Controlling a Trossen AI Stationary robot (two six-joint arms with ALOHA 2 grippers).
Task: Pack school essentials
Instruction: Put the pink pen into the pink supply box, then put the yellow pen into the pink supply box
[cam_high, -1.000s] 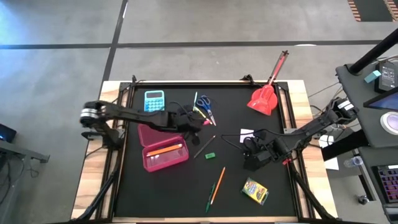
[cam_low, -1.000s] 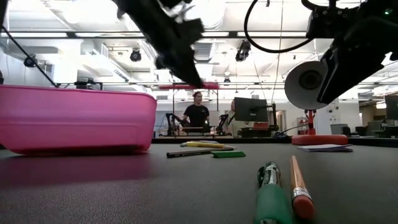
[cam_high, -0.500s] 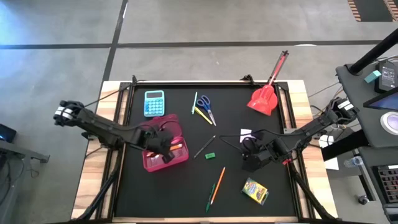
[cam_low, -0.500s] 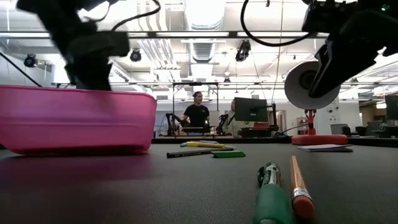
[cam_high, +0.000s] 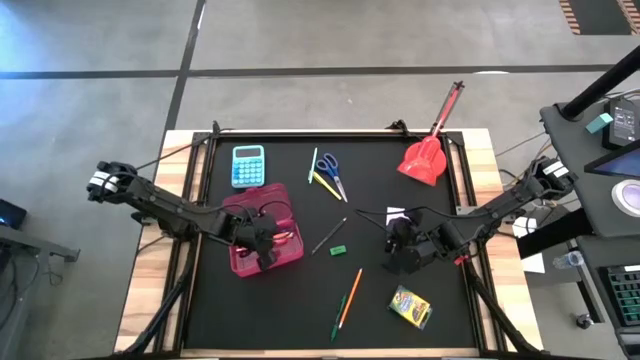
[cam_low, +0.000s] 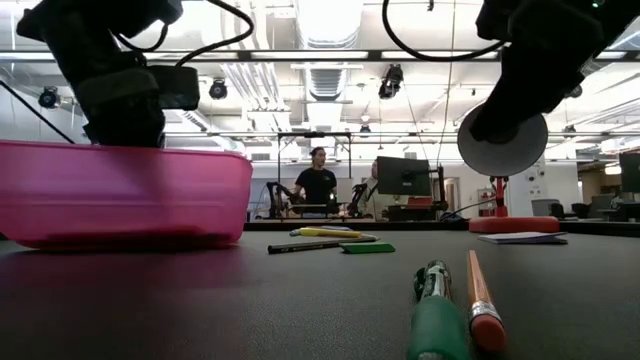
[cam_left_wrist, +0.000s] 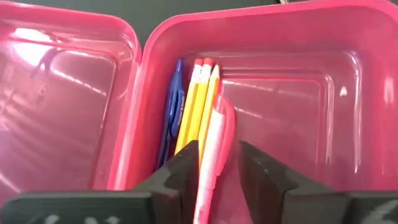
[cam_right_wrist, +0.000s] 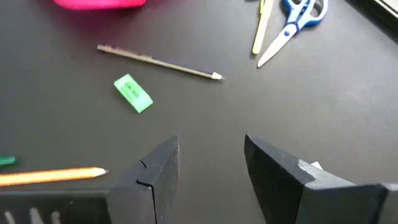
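Observation:
The pink pencil case (cam_high: 240, 215) lies open; its tray (cam_left_wrist: 292, 99) holds a blue pen (cam_left_wrist: 171, 118) and yellow pencils (cam_left_wrist: 198, 102). My left gripper (cam_high: 263, 240) is down inside the tray, open around a pink pen (cam_left_wrist: 214, 134). My right gripper (cam_right_wrist: 208, 155) hovers open over bare mat, near the green eraser (cam_right_wrist: 133, 94) and a dark pencil (cam_right_wrist: 158, 61). Blue-handled scissors (cam_high: 330, 172), an orange pencil (cam_high: 351, 296), a green pen (cam_high: 338, 318) and the crayon box (cam_high: 410, 307) lie flat on the mat. My left gripper has its two fingers (cam_left_wrist: 181, 171) parted around the loose pink pen, partway along its barrel (cam_left_wrist: 208, 165). The fingers come from above, slanting down into the tray, and the pen runs on ahead of them. Its far end (cam_left_wrist: 224, 107) lies beside the yellow pencils; whether it touches the tray floor I cannot tell.
A teal calculator (cam_high: 248, 164) sits near the far left corner and the red long-handled scoop (cam_high: 428, 152) at the far right. A white paper slip (cam_high: 396, 213) lies beside my right arm. Bare mat stretches along the near left part of the table (cam_high: 240, 320).
My left gripper has travelled from beside the scissors toward the near left, over the pink case, and then sunk into its tray, carrying the pink pen along. My right gripper has shifted slightly toward the table's left.

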